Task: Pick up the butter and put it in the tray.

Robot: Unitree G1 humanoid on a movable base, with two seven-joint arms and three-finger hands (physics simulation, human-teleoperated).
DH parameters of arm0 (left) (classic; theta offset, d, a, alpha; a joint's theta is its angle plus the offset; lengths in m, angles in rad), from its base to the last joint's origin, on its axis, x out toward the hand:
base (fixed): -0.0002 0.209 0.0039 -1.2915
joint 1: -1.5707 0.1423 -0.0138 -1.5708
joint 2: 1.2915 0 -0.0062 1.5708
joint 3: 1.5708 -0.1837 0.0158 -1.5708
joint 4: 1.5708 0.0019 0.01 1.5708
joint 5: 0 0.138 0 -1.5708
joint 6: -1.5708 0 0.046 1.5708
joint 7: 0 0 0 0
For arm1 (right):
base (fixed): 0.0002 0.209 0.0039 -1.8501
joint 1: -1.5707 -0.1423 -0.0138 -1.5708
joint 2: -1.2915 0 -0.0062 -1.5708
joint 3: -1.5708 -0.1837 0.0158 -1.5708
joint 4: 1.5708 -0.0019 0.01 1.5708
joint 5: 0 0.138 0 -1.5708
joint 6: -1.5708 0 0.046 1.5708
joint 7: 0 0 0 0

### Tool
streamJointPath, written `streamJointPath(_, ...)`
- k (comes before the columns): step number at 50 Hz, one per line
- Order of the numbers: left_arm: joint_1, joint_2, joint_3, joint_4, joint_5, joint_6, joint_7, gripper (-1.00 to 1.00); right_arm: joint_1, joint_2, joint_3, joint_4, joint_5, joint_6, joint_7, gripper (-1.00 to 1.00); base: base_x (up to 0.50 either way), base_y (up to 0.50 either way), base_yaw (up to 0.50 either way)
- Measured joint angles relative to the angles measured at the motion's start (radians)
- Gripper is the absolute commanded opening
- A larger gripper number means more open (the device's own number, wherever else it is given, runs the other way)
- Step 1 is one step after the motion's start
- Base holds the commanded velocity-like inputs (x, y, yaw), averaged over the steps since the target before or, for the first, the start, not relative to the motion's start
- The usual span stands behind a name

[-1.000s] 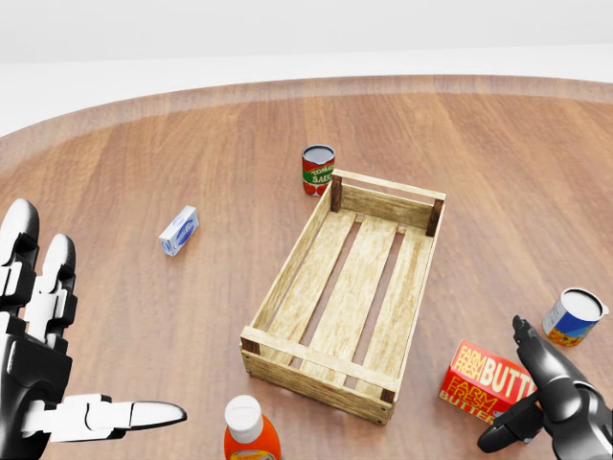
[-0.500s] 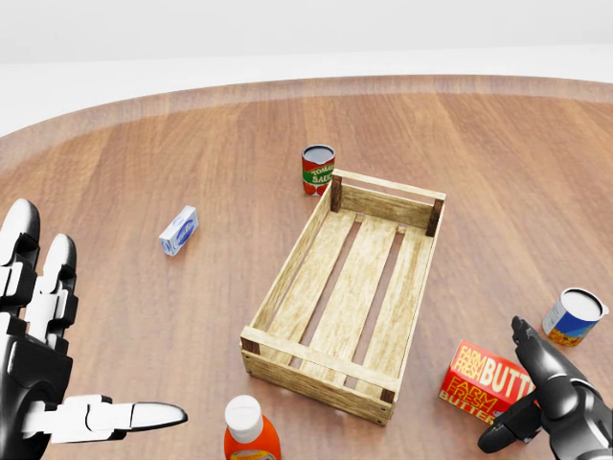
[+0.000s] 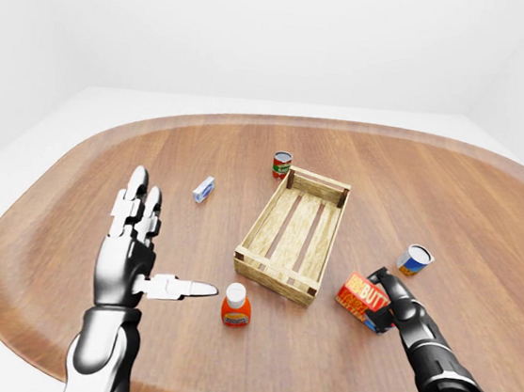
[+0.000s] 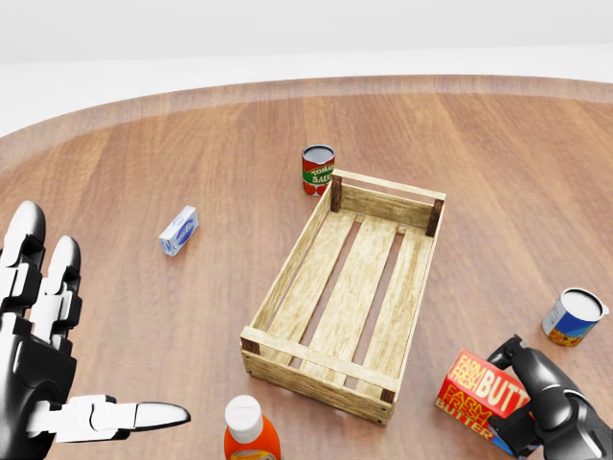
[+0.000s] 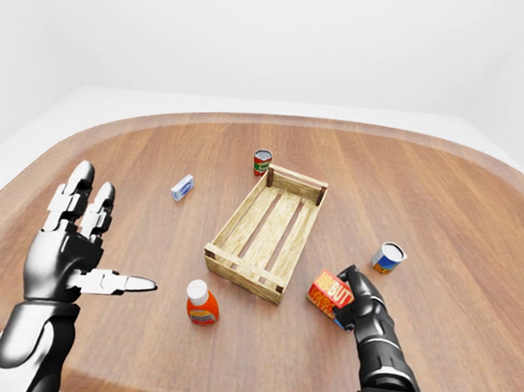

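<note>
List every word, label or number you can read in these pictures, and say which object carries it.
"FARM FRESH" and "BUTT", the rest covered by the right hand: on the butter box.
"TOMATO SAUCE", small and only just legible: on the red can.
Small blue and white carton: print too small to read.
Blue can: label unreadable.
Orange bottle: no legible text.

I see a red butter box (image 4: 481, 395) with yellow and white lettering, gripped by my glossy black right hand (image 4: 542, 402). The tray (image 4: 347, 292) is pale slatted wood with darker brown corner posts. My left hand (image 4: 43, 359) is black and white. The bottle (image 4: 249, 433) is orange-red with a white cap, on a reddish-brown wood-grain table (image 4: 192, 144).
</note>
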Motion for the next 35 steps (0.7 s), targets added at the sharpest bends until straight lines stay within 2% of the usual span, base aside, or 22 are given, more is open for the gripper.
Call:
streamJointPath(10,0.001,0.0,-0.002,0.001,0.001,0.0,0.001,1.0,0.01,-0.002,0.001,-0.017,-0.001,0.0,0.008,-1.0,0.0,0.0,0.0)
streamJointPath(18,0.003,0.0,-0.003,0.0,0.002,0.0,0.001,1.0,0.039,-0.011,0.014,-0.08,0.012,0.0,0.053,-1.0,0.0,0.0,0.0)
streamJointPath(35,0.003,0.0,-0.003,0.001,0.003,0.0,0.002,1.0,0.143,-0.025,-0.032,-0.534,-0.074,0.0,0.257,-1.0,0.0,0.0,0.0)
